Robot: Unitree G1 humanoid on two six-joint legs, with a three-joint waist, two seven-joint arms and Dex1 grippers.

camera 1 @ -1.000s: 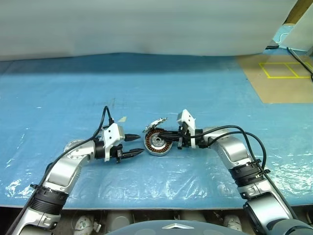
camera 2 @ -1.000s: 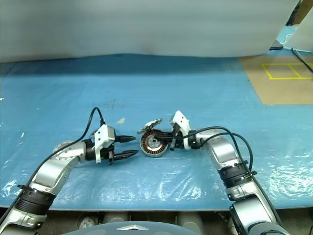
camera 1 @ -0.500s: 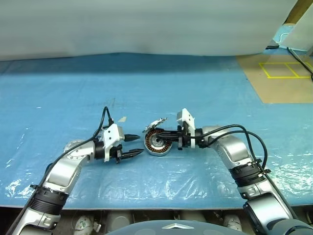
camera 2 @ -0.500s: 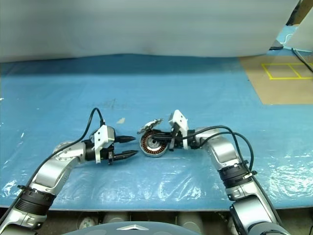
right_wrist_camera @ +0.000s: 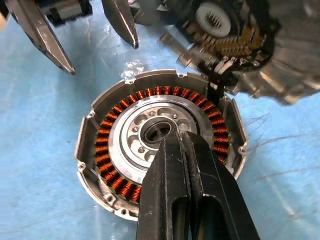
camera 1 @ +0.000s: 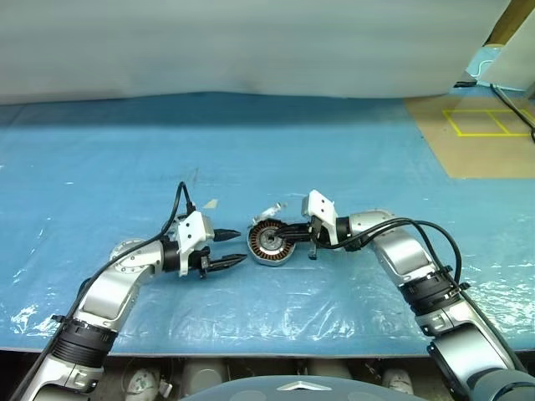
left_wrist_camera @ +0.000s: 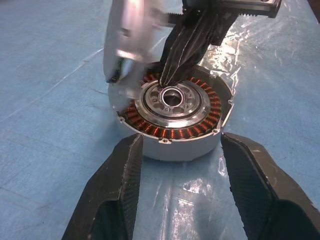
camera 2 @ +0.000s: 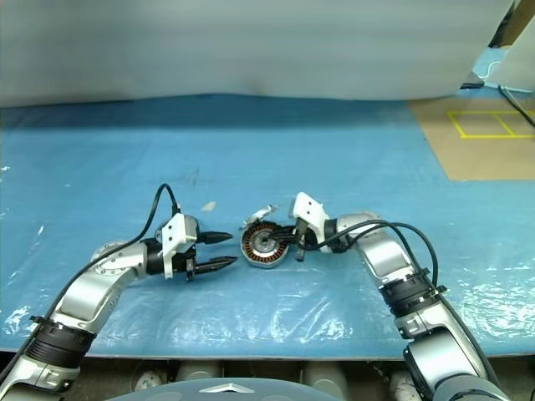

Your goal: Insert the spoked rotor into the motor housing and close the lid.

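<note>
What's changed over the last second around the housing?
The right gripper rolled at the wrist, its white mount tipping down, closed fingertips staying at the spoked rotor hub inside the motor housing. The lid behind looks lower. The left gripper stayed open beside the housing.

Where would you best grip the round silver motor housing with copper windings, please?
Grip the motor housing across its outer wall, from the robot's left, where the open left gripper faces it: it lies flat; the shut right gripper and tilted lid crowd its top.

Both arms reach inward, the left hand with fingers parted, the right hand pinched closed.
</note>
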